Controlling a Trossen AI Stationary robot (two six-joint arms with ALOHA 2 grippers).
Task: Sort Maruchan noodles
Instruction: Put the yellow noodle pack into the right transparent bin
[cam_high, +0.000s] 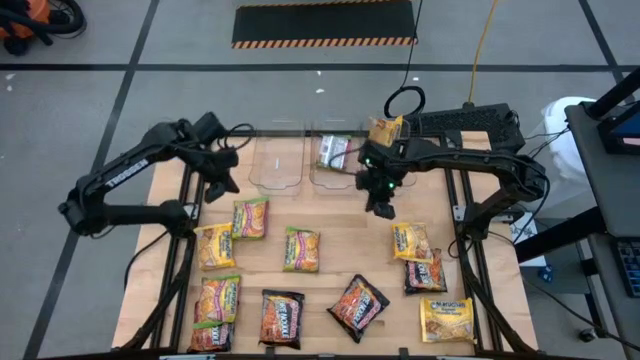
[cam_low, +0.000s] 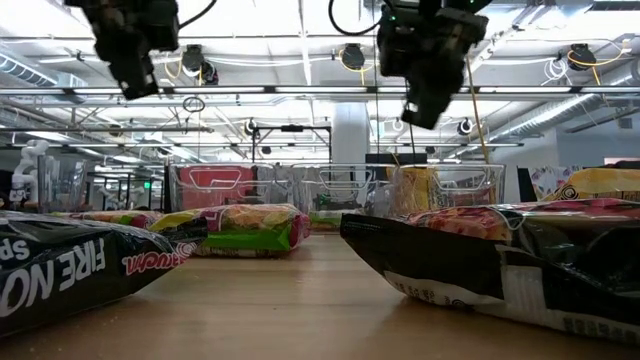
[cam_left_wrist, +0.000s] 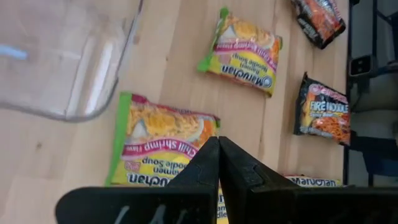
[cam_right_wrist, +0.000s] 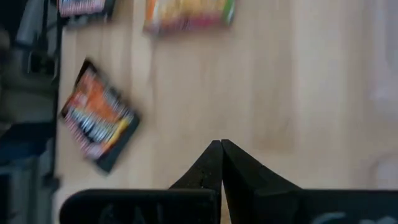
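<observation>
Above the table (cam_high: 340, 225) both arms hang empty: the left gripper (cam_high: 222, 187) with fingers pressed together over a green-edged packet (cam_high: 250, 217), the right gripper (cam_high: 383, 207) likewise closed on nothing over bare wood near the bins (cam_high: 278, 165). Noodle packets (cam_high: 301, 249) lie scattered flat across the table; two sit in bins.

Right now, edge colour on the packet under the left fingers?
Green edge on a yellow chili shrimp packet; left wrist view shows it best.
</observation>
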